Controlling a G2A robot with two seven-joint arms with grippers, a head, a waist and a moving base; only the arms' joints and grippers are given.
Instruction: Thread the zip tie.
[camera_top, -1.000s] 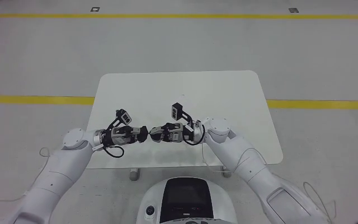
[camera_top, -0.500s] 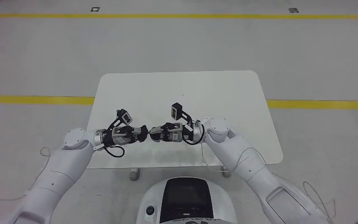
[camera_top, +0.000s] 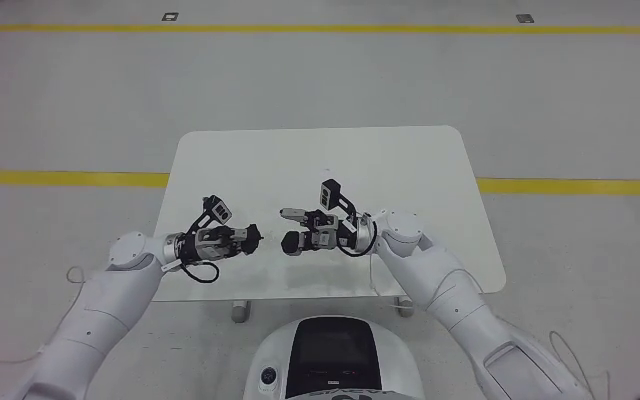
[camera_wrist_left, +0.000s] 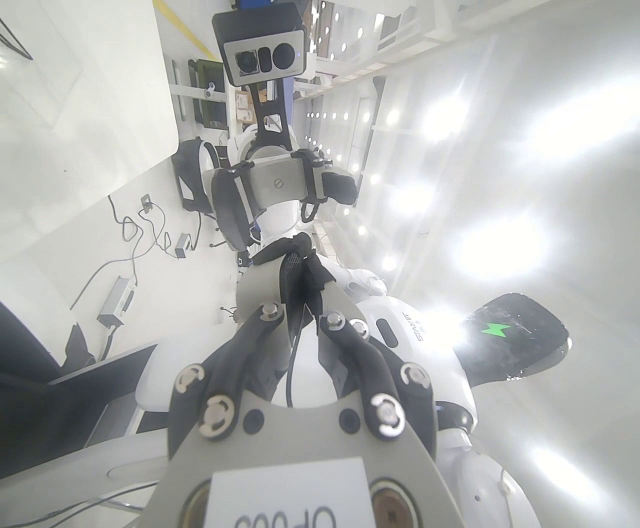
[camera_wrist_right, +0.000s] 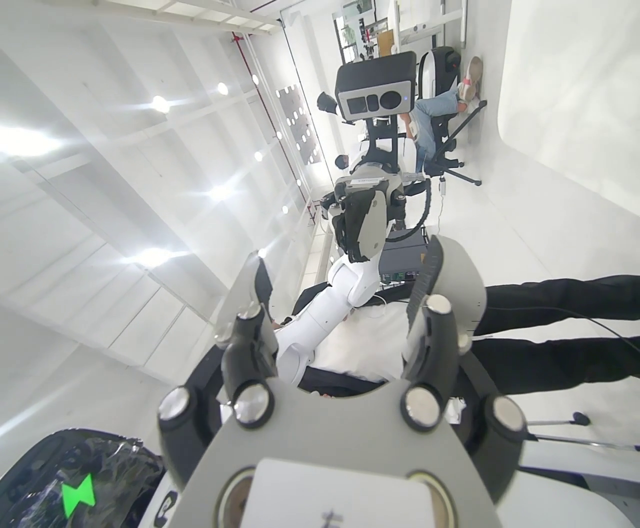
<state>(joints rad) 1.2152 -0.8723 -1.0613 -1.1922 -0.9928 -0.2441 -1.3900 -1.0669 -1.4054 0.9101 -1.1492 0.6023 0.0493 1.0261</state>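
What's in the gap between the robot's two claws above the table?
Nothing. In the top view, the stretch between the left gripper and the open right gripper is bare, with just the white table beneath.

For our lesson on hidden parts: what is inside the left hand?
A thin black zip tie, trailing back from the shut left hand. Its clamped end is covered by the fingers.

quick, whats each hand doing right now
Left hand: closed, pinching a thin black strip, apparently the zip tie.
Right hand: open, holding nothing.
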